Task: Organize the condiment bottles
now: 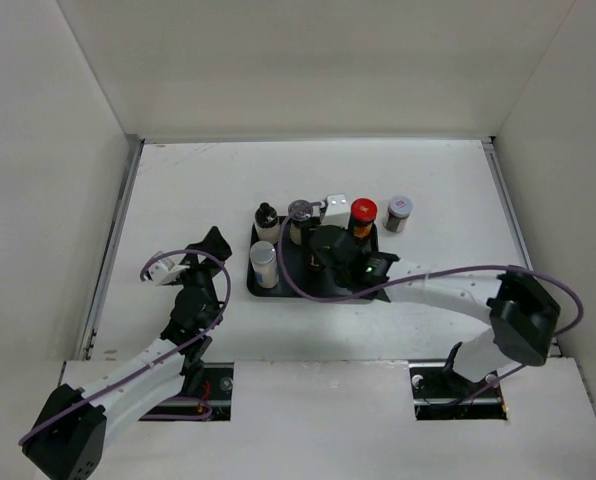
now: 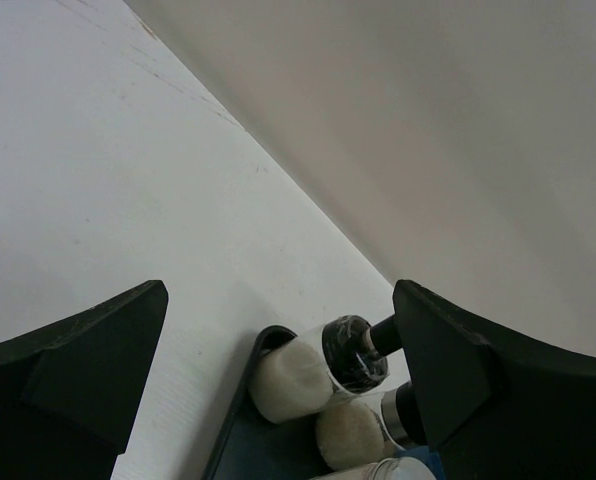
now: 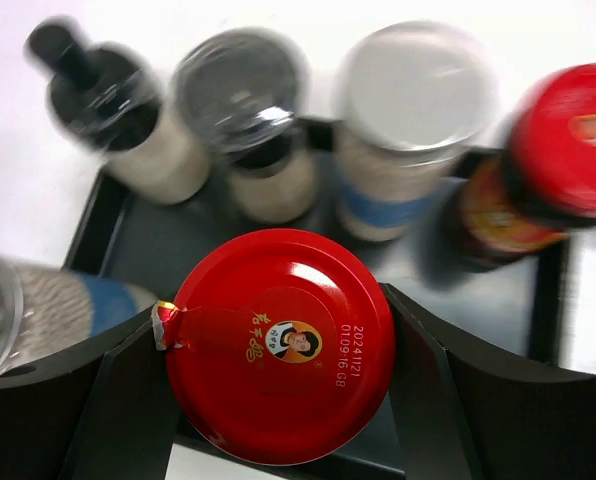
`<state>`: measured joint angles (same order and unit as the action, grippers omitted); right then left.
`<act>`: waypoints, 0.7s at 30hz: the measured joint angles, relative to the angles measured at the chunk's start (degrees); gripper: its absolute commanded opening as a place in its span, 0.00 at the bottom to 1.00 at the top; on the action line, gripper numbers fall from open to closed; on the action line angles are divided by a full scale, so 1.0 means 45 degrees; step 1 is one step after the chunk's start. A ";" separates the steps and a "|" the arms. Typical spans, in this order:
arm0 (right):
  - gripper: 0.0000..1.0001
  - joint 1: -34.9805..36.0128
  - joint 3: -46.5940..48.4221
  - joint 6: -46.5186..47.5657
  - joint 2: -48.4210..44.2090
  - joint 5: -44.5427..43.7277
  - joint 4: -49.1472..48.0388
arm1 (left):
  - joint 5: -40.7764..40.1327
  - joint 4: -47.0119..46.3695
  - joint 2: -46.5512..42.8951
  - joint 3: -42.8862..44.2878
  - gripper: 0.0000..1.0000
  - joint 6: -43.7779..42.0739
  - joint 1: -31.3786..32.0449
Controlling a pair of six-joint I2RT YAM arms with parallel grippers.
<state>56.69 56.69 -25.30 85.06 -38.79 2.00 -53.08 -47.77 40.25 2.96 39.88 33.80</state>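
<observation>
**Right gripper pinches a red-lidded jar over the tray**

Right gripper point(image 3: 273, 320) has both fingers pressed against the sides of a red-lidded jar point(image 3: 278, 375) at the lower centre of its wrist view, over the lower edge of the black tray point(image 3: 178, 245). Whether the jar's base touches the tray cannot be told.

Across the top of that view stand a black-capped bottle point(image 3: 103, 115), a grey-lidded jar point(image 3: 246, 95), a silver-capped shaker point(image 3: 413, 95) with a blue label, and a second red-lidded jar point(image 3: 568, 140). A blue-labelled shaker point(image 3: 38, 310) shows at the left edge.

In the overhead view a small grey-capped jar point(image 1: 399, 213) stands just right of the tray, on the white table point(image 1: 458, 200). Left gripper point(image 1: 206, 252) sits left of the tray, jaws spread wide around nothing.
</observation>
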 measured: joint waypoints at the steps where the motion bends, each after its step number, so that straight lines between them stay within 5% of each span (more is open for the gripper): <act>1: 0.62 0.0175 0.0160 0.0015 0.0403 0.0068 -0.0136 | -0.0005 -0.0005 -0.0005 0.0000 1.00 0.0000 0.0000; 10: 0.68 0.0869 0.0884 0.0253 0.2278 0.0282 -0.0665 | 0.0005 -0.0024 0.0165 0.0000 1.00 0.0000 0.0000; 21: 0.98 0.1093 0.1127 0.0121 0.2380 0.0068 -0.1127 | 0.0015 -0.0015 0.0146 0.0000 1.00 0.0000 0.0005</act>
<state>61.60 61.76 -24.75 95.77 -38.48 -3.07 -53.01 -47.83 40.91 2.96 39.88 33.82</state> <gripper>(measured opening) 0.940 0.997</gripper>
